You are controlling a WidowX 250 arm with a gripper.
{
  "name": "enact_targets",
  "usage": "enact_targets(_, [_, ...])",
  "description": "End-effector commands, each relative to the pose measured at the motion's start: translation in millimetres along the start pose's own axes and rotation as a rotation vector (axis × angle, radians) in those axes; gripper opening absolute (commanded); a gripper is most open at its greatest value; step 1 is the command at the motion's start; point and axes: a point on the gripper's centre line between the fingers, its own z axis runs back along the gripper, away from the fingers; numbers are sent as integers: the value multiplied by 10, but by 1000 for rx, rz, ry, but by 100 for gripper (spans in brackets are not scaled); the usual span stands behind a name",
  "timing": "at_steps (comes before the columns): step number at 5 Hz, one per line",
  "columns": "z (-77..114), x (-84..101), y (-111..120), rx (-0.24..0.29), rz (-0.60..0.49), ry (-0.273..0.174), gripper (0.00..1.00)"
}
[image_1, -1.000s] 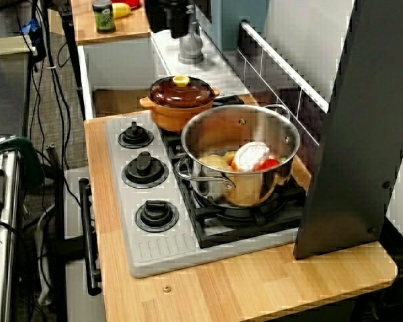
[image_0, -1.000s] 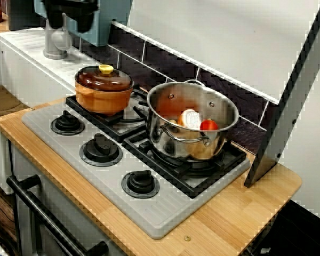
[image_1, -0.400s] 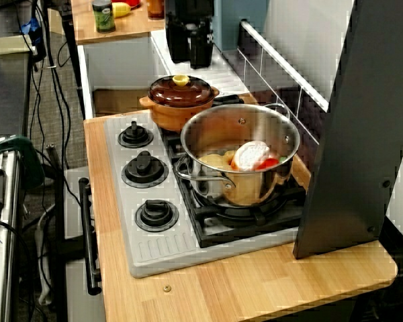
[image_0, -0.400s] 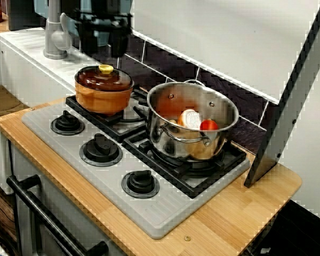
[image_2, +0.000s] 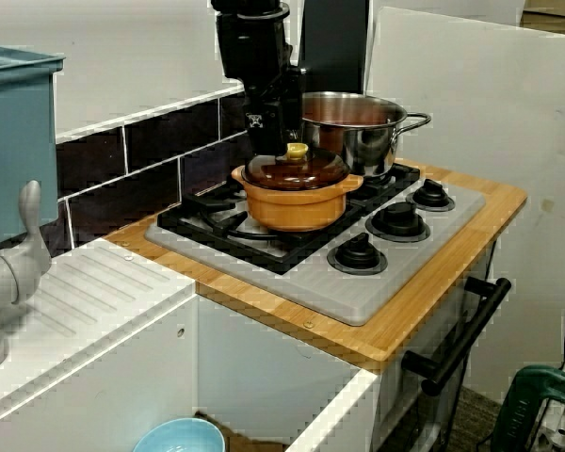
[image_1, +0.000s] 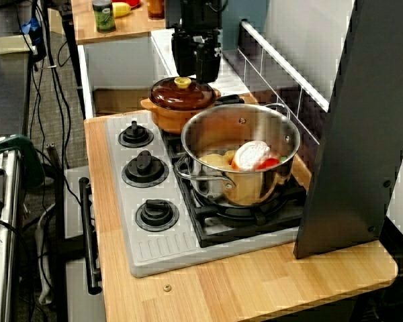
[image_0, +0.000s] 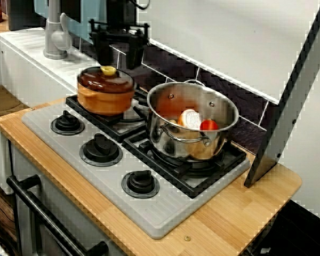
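Pincer (image_0: 119, 58) hangs with its jaws apart, clamped on nothing, just above the yellow knob (image_0: 109, 70) of the brown lidded pot (image_0: 104, 97). We cannot tell whether a finger touches the knob. We log the brown lidded pot on the black grate (image_0: 109, 121) of the grey stove (image_0: 165, 212), just beside the steel pot (image_0: 168, 141), which holds food pieces (image_0: 191, 118). The grey stove lies on the wooden worktop (image_0: 242, 213).

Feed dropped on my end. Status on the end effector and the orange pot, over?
End effector open, low over the orange pot, by its lid knob; contact unclear. Pot lidded, upright on the stove. Steel pot alongside, clear of the end effector.
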Motion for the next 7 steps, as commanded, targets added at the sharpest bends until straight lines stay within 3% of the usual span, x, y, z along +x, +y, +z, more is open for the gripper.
enact_targets(1, [220, -134, -73, 72, -105, -41, 100])
enact_targets(3, [266, -217, 38, 123, -154, -23, 100])
enact_targets(5, [336, -285, 232, 87, -142, -69, 100])
enact_targets(7, [198, -278, 136, 83, -145, -50, 100])
